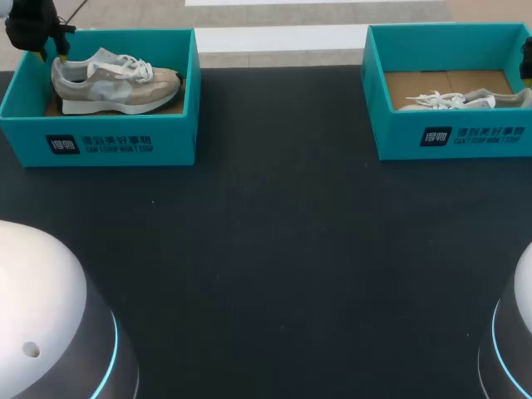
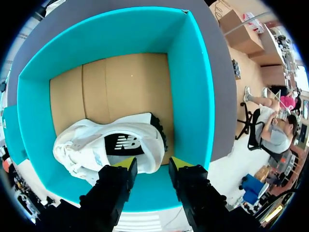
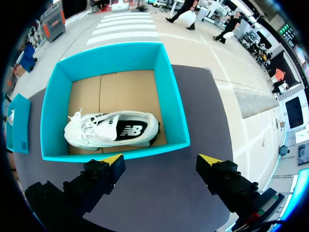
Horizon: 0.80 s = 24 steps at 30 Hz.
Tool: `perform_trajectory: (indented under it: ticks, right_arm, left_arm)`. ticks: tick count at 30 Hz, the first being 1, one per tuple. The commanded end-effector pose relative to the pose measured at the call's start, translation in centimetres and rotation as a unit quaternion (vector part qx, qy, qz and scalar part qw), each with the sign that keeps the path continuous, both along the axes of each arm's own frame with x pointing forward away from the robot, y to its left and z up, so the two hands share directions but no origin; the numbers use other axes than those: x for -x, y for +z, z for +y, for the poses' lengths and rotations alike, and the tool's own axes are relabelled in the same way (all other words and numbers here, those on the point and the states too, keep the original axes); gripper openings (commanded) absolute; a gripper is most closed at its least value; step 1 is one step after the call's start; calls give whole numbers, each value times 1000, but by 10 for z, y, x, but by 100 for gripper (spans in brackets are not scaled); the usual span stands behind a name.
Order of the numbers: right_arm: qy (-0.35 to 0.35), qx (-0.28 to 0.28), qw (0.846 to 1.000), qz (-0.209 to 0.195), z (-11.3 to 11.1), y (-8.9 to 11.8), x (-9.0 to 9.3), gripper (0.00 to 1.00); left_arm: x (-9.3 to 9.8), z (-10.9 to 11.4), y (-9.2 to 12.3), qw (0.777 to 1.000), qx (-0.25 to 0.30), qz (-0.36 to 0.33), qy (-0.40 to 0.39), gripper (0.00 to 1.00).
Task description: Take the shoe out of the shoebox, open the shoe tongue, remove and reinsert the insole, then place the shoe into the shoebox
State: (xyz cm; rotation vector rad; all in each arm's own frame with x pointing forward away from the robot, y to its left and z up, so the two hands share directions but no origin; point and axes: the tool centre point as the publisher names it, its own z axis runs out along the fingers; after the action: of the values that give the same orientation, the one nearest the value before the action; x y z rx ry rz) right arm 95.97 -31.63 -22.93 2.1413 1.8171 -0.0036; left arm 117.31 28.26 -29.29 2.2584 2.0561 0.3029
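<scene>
Two shoeboxes [image 1: 100,154] [image 1: 453,145] bear white print [image 1: 112,143]; left gripper [image 2: 152,164] part open at the shoe's heel, right gripper [image 3: 161,160] spread.

White domed housings over grey collars ringed in glowing cyan mark the left arm [image 1: 37,307] and right arm [image 1: 519,324]. The right gripper [image 3: 161,159] has blocky black fingers [image 3: 99,179] tipped with yellow wedges; the left gripper [image 2: 152,163] is likewise black and yellow.

Beige shoe [image 1: 116,81] upright in left teal shoebox [image 1: 100,141]; white shoe [image 1: 461,100] upright in right shoebox [image 1: 453,137].
</scene>
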Motion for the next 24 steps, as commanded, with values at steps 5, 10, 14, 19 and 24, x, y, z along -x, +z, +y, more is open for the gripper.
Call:
perform_trajectory:
  ticks: [5,10,14,19,24]
  right_arm:
    - [0,0,1000,-1,0,0,0,100]
    - [0,0,1000,-1,0,0,0,100]
    - [0,0,1000,-1,0,0,0,100]
    - [0,0,1000,-1,0,0,0,100]
    - [0,0,1000,-1,0,0,0,100]
  left_arm:
    - [-9,5,-7,1000,5,27,0,44]
    - [-12,9,-13,999,0,37,2,45]
    - [-16,11,-21,999,-7,48,7,45]
    - [-16,9,-28,998,-7,61,10,47]
    - [-16,8,-34,997,-7,75,9,47]
